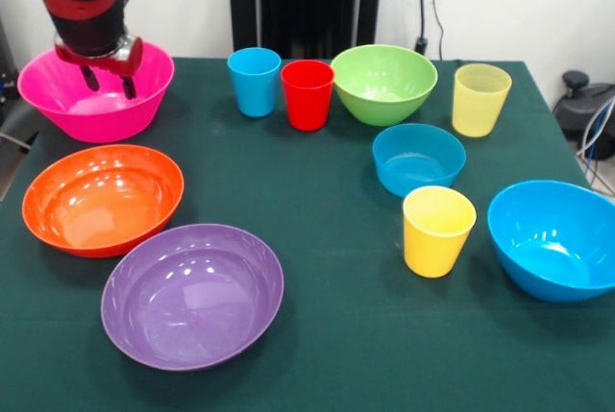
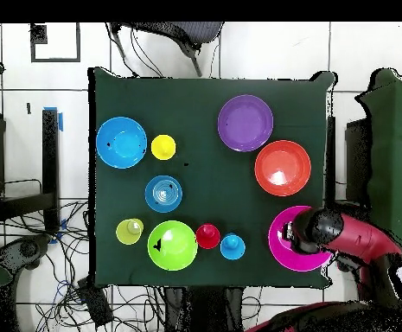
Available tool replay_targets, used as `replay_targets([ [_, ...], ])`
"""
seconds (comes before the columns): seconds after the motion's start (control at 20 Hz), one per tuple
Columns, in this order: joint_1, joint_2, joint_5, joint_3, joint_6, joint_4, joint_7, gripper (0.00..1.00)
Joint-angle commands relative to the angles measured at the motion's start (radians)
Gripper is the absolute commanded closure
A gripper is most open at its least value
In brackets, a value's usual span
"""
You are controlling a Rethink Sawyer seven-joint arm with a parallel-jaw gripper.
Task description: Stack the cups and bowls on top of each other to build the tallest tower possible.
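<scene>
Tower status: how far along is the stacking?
Done: nothing stacked. All bowls and cups sit apart and upright on the table.
In hand: the hand hangs open over the pink bowl, holding nothing.
Left: everything, including the orange bowl, purple bowl, green bowl, both blue bowls, and the four cups, such as the red cup.

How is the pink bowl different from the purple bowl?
The pink bowl sits at the table's far corner, while the purple bowl sits near the front edge. The gripper hangs inside the pink bowl; nothing is over the purple bowl. The pink bowl looks deeper, the purple bowl narrower and shallower. Both are big, shiny, upright and empty.
</scene>
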Motion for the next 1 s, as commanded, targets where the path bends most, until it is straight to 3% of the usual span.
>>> replay_targets([
  [0.05,0.022,0.029,0.012,0.114,-0.088,-0.015,0.031,0.0],
  [1.0,0.029,0.021,0.016,0.124,-0.063,-0.024,0.025,0.0],
])
